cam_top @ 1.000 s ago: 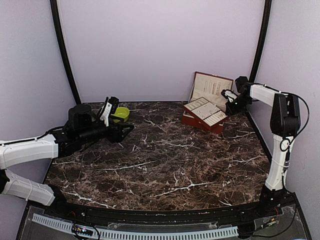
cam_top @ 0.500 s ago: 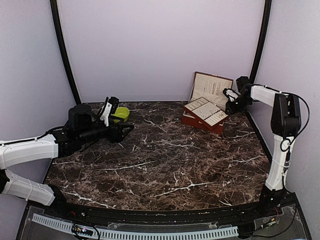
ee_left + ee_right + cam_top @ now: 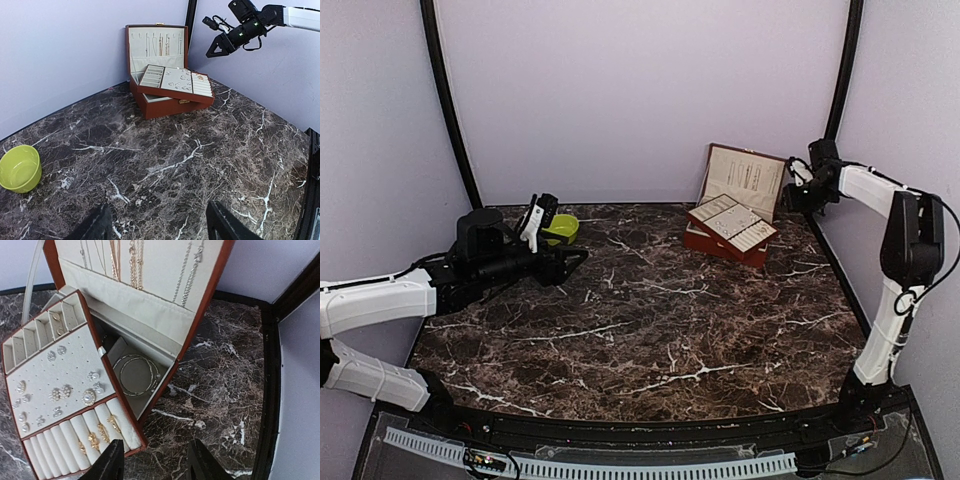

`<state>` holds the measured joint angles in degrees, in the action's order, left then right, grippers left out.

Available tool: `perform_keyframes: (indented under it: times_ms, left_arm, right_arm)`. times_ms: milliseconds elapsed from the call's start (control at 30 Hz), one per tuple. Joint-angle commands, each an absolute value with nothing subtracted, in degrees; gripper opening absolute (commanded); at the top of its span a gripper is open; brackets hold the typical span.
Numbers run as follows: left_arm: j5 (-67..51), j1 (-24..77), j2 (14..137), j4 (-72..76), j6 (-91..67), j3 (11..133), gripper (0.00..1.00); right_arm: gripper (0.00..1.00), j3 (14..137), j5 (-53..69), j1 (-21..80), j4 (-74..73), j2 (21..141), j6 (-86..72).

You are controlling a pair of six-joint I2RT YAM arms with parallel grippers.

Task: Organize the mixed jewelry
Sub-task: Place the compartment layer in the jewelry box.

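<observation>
My right tool (image 3: 155, 464) hangs over the jewelry box (image 3: 155, 300), above its right corner. Its two fingers are a little way apart and hold nothing. I think it is up here so I can look down and choose a piece.

The tray (image 3: 45, 375) is slid partway off the box, so the bottom part shows. The thin bangles (image 3: 136, 374) lie down there. Studs (image 3: 59, 392) sit on the tray's dotted pad, and rings (image 3: 92, 440) are tucked between its soft rolls. Chains (image 3: 131, 260) hang inside the lid, where they will not tangle.

My left tool (image 3: 160, 227) is far to the left of the box, well above the tabletop (image 3: 200, 165). It is wide open and holds nothing. The green bowl (image 3: 20, 168) is near it, well away from the box. I think this arm is waiting its turn.

I cannot see everything under the tray. The top of the lid is cut off in my right wrist view. From the high camera the pieces are too tiny to tell apart.
</observation>
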<state>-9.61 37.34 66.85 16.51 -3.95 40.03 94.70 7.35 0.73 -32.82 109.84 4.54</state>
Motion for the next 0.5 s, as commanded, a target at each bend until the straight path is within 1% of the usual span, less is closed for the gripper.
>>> perform_keyframes:
  times_ms: [0,267,367,467]
  left_arm:
    - [-10.4,37.0,65.5,17.1,-4.8,40.4,0.67]
    - [-10.9,37.0,64.9,16.6,-6.4,41.2,0.67]
    - [-11.0,37.1,64.6,16.2,-6.8,41.4,0.67]
    - [-10.8,37.0,63.8,16.1,-7.1,41.3,0.67]
  right_arm:
    - [0.45,88.5,5.8,0.6,-27.3,102.0,-10.1]
    - [0.44,69.9,6.2,3.3,-15.8,87.7,-30.8]
    - [0.44,66.4,3.1,5.3,-14.9,85.9,-36.2]
    - [0.40,64.5,1.4,7.1,-15.1,85.9,-40.9]
